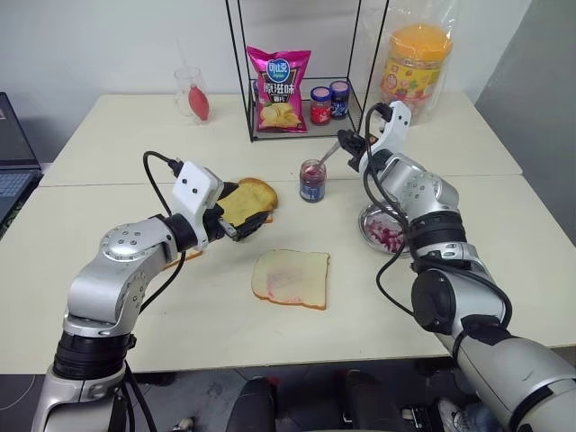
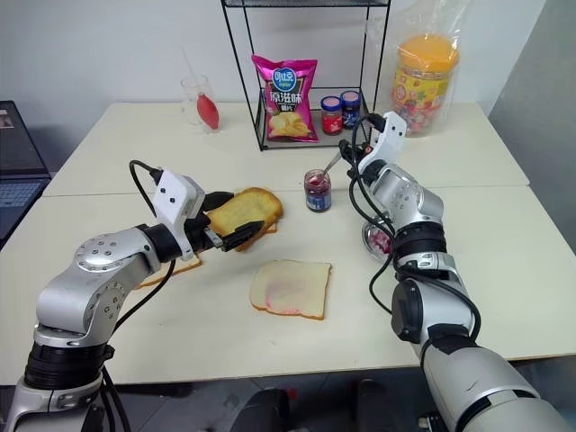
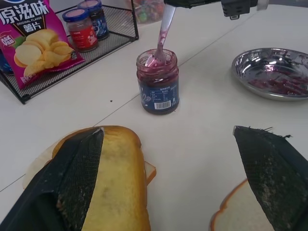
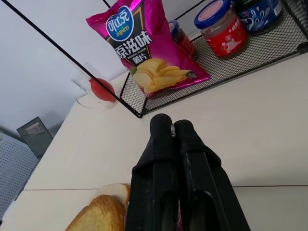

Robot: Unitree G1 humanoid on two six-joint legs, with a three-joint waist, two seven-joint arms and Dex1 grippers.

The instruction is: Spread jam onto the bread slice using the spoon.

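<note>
spoon (image 3: 162,33): pinched in right gripper (image 1: 349,148), bowl down in jam (image 3: 157,59) jar, handle leaning to 1 o'clock. bread slice (image 1: 291,277): flat on table, at 7 o'clock from jar, nearer left gripper (image 2: 236,220), which is spread wide, empty.

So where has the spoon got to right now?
The spoon stands with its bowl down in the open jam jar near the table's middle, its handle pinched in the right claw, just in front of the wire rack.
</note>
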